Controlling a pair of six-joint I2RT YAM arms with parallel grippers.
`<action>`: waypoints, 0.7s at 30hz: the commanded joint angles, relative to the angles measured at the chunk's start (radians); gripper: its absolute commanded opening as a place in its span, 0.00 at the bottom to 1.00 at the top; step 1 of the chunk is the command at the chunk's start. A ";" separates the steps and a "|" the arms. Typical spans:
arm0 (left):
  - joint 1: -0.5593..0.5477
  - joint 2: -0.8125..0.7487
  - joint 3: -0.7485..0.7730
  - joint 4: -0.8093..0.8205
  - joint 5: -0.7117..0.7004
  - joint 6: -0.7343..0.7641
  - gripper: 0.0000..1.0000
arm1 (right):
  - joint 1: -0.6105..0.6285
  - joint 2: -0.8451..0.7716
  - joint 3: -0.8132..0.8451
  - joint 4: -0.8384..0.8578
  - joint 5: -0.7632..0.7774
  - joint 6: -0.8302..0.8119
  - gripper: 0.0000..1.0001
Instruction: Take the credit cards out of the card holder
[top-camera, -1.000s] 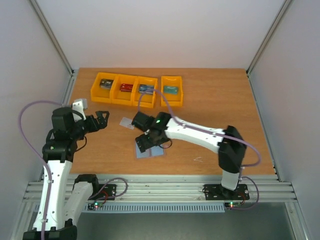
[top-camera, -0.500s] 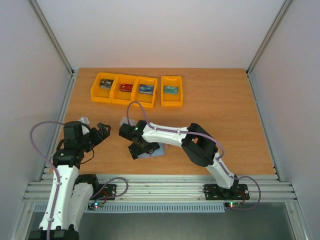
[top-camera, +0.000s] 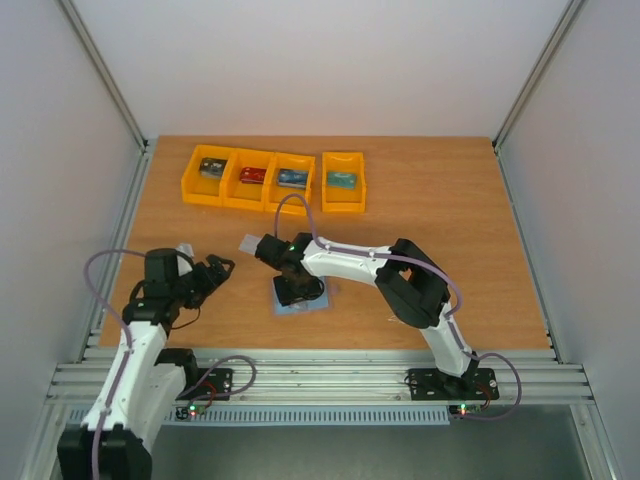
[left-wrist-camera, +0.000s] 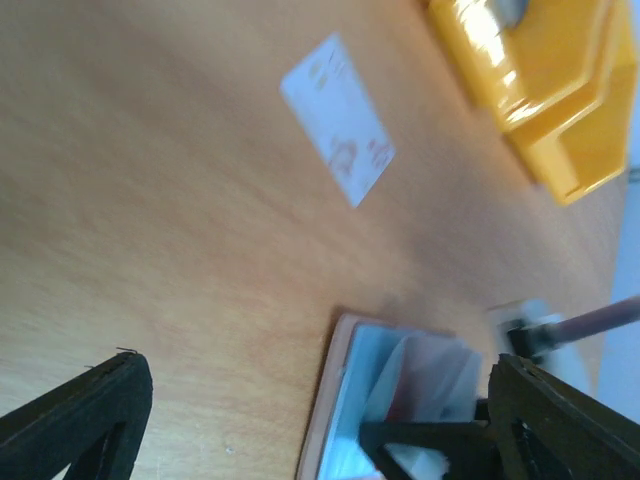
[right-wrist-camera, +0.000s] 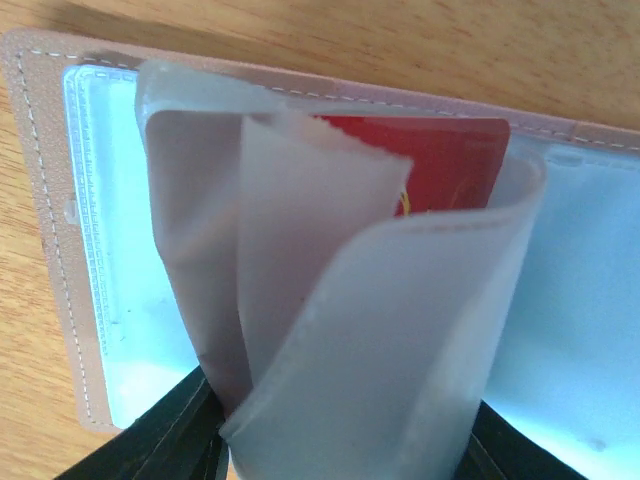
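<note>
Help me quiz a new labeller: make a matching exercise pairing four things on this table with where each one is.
1 pale card
2 red card
3 card holder
4 orange bins

A in a row at the far side
B inside a clear sleeve
C loose on the table, outside the holder
D open below the right gripper

Pairs: 1-C, 2-B, 3-D, 4-A

Four bins (top-camera: 344, 203), two cards (left-wrist-camera: 338, 118), one card holder (right-wrist-camera: 42, 150)

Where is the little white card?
In the top view, the white card lies flat on the table left of centre, between the orange bins and the card holder.
</note>
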 joint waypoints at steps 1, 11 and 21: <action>-0.066 0.125 -0.092 0.236 0.114 -0.078 0.92 | -0.032 0.001 -0.072 0.063 -0.043 0.016 0.40; -0.296 0.425 -0.156 0.608 0.079 -0.104 0.99 | -0.095 -0.148 -0.214 0.248 -0.240 -0.017 0.31; -0.377 0.608 -0.186 0.717 -0.019 -0.137 0.86 | -0.155 -0.178 -0.306 0.324 -0.321 -0.028 0.47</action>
